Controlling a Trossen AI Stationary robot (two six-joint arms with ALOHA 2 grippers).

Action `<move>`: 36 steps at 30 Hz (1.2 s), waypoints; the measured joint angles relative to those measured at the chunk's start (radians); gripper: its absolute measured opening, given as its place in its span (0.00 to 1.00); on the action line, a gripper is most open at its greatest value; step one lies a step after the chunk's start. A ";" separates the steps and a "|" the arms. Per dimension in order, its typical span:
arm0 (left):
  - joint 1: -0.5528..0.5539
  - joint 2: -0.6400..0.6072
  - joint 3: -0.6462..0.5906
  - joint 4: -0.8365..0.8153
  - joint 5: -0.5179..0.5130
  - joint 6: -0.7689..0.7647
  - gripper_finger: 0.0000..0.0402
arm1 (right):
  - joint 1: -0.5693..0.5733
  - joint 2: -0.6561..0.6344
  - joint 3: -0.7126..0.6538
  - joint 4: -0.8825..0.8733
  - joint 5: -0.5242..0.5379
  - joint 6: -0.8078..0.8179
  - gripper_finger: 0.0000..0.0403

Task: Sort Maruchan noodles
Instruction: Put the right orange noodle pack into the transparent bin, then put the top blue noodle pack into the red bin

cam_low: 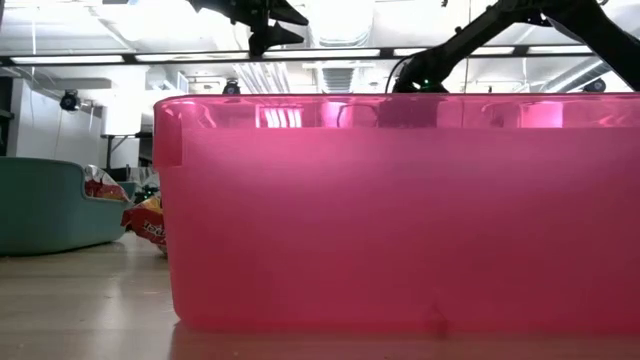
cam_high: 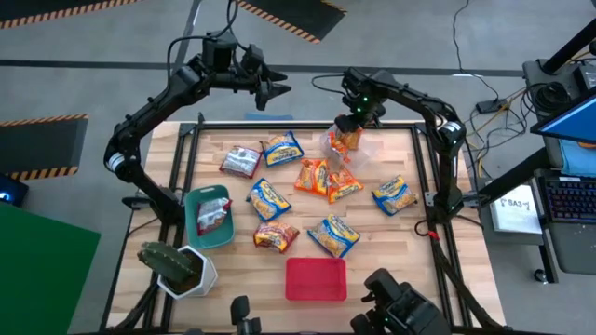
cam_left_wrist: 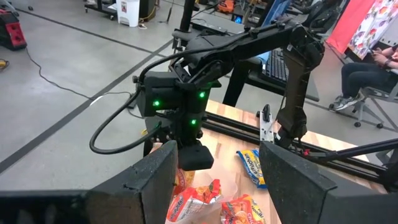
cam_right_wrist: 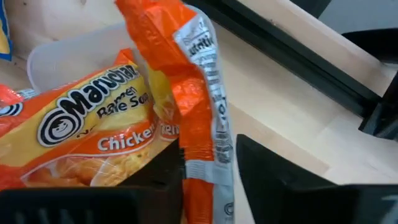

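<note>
The right claw point(cam_right_wrist: 208, 180) pinches an orange packet point(cam_right_wrist: 196, 81) edge-on above the clear bin point(cam_high: 365, 144); let go tilted, it could tip onto the worktop point(cam_high: 410, 256). The left claw point(cam_high: 277, 90) hangs released.

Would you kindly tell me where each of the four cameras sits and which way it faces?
High view: overhead, straight down on the wooden table, both arms showing.
Low view: table height, facing the red translucent plastic bin; arms overhead.
Left wrist view: raised beyond the table's far edge, facing the right arm; open left gripper below.
Right wrist view: over the clear plastic bin, right gripper around an orange crinkly noodle packet.
Shared: that packet also shows from above.
</note>
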 joint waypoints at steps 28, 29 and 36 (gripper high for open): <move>0.000 0.051 -0.004 -0.237 0.000 0.044 0.52 | -0.062 -0.310 0.002 -0.167 -0.092 0.057 0.49; -0.003 0.064 -0.008 -0.263 -0.001 0.050 0.52 | -0.062 -0.335 0.002 -0.165 -0.092 0.065 0.49; -0.025 0.181 -0.013 -0.376 -0.096 0.076 0.48 | -0.056 -0.485 0.002 -0.127 -0.089 0.138 0.49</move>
